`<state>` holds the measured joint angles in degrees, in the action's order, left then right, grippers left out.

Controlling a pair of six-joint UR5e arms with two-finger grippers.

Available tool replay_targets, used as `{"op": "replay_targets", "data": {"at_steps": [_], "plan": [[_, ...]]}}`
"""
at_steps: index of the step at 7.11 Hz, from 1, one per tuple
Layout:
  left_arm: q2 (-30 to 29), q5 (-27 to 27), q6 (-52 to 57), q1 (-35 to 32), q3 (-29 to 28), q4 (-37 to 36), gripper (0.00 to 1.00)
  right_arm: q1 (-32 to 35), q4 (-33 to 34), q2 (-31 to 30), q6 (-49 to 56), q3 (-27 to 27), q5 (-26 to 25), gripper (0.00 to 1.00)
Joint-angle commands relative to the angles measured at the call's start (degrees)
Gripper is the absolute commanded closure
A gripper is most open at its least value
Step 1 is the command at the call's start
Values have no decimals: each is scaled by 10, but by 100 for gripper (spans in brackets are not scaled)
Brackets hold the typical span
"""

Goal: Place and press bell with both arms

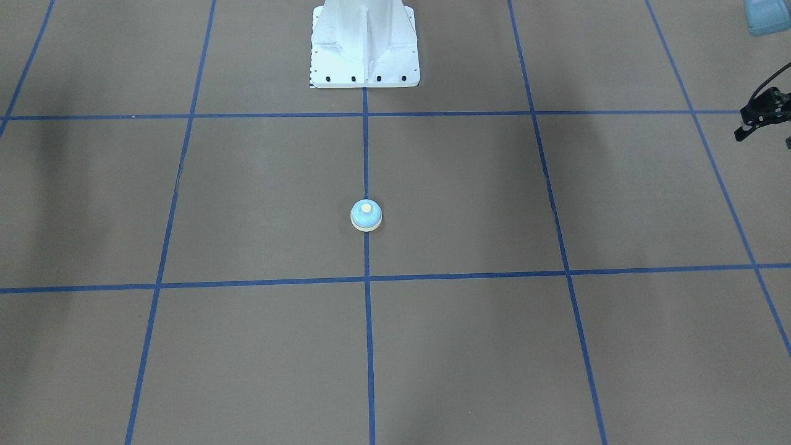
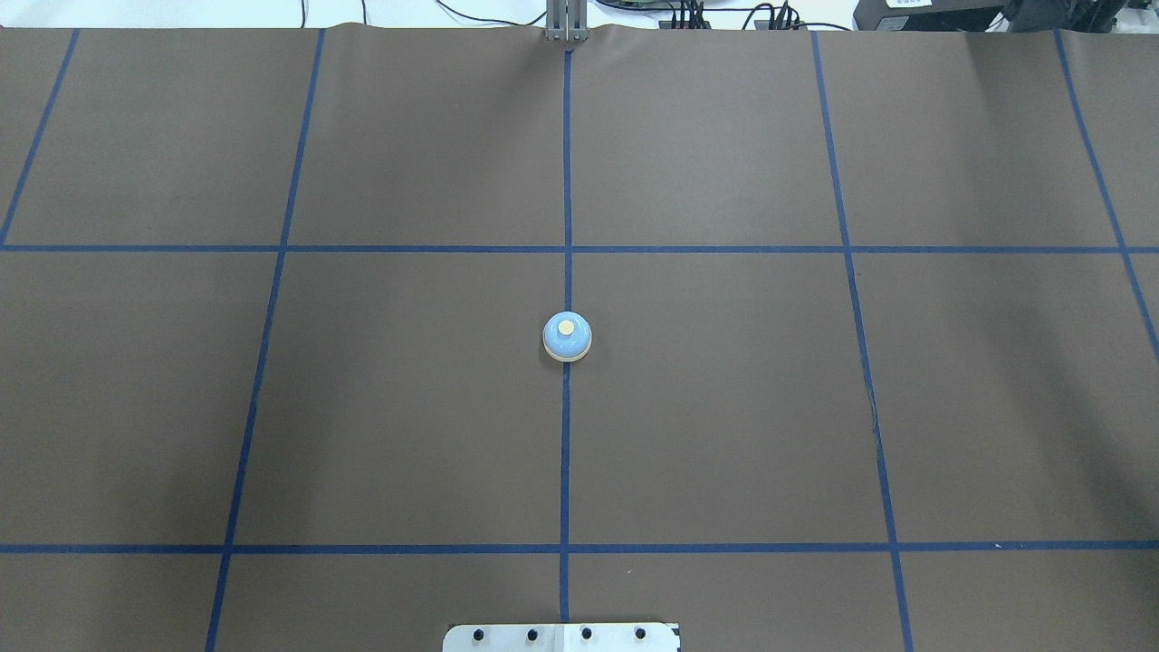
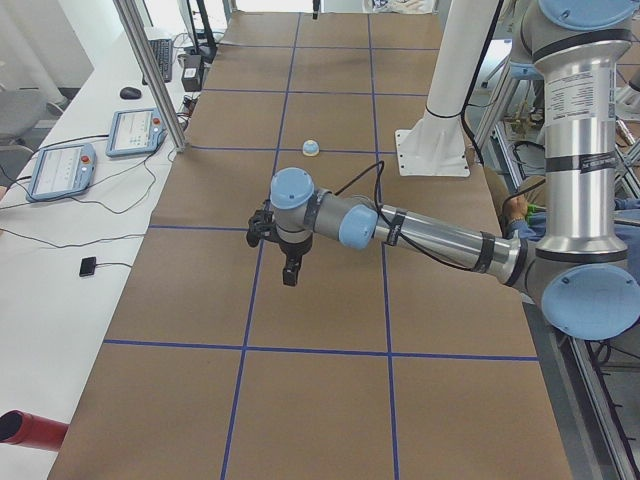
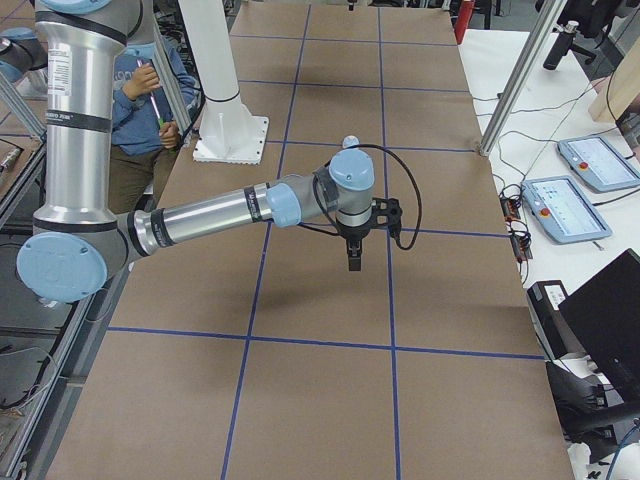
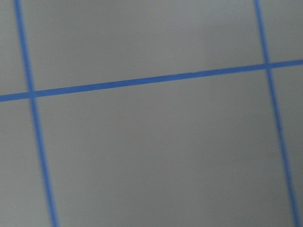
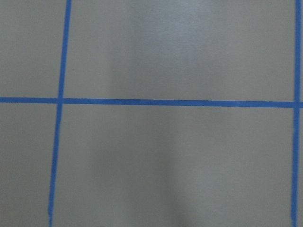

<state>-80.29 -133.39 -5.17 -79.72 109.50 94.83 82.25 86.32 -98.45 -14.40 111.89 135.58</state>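
The small light-blue bell with a cream button stands upright on the centre tape line of the brown table; it also shows in the overhead view and both side views. My left gripper hangs point-down above the table, far from the bell toward my left end. Only a black part and a light-blue joint cap of that arm show at the front view's right edge. My right gripper hangs the same way toward my right end. Both are open. Both wrist views show only bare table and tape.
The white bolted pedestal stands behind the bell, at my side of the table. Blue tape lines mark a grid on the brown cover. Teach pendants lie on the side benches. A person stands beside the pedestal.
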Motion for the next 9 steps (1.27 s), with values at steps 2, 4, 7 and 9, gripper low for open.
{"op": "replay_targets", "data": {"at_steps": [2,4,7,9], "plan": [[30,11,142,-82,-49,-2,1,41,2,-42,90,-2,3,0],[5,-18,134,-83,-47,-53,1,42,59,-37,151,-2,3,0],[-9,-22,134,-87,-51,-84,1,58,144,12,222,-11,-8,0],[-17,-21,133,-87,-50,-89,0,59,144,13,215,-11,-6,0]]}}
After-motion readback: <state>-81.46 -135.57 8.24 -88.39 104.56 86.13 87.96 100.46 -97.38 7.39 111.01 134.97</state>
